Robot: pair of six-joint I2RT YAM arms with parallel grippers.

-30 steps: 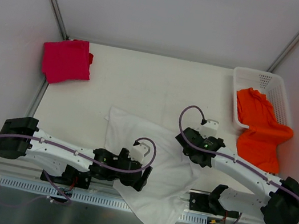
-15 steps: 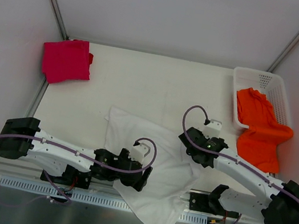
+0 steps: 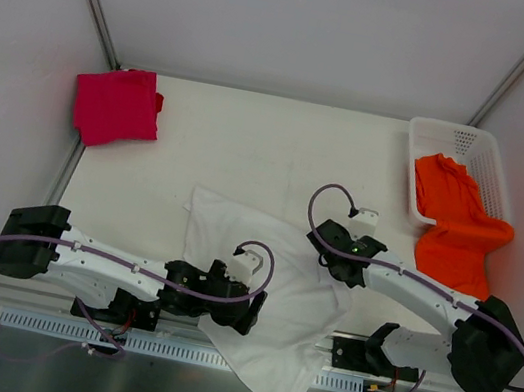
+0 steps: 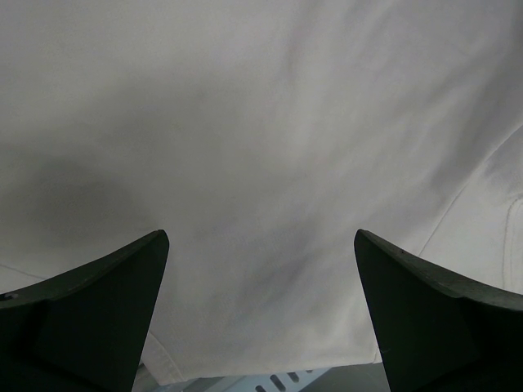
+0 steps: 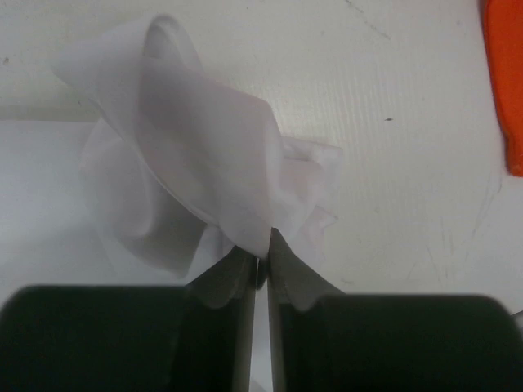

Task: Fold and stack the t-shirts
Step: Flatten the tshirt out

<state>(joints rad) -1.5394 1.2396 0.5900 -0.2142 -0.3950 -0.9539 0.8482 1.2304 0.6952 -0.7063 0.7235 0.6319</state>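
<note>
One white t-shirt [image 5: 204,163] — bunched in right claw [image 5: 261,260].

White table [image 3: 280,149]: white t-shirt [image 3: 288,307] spread at near edge; magenta t-shirt [image 3: 115,106] far-left corner; basket [image 3: 474,142] far-right, orange t-shirt [image 3: 460,251] spilling out.

No text, label, brand, number or sign can be read in any of the views
</note>
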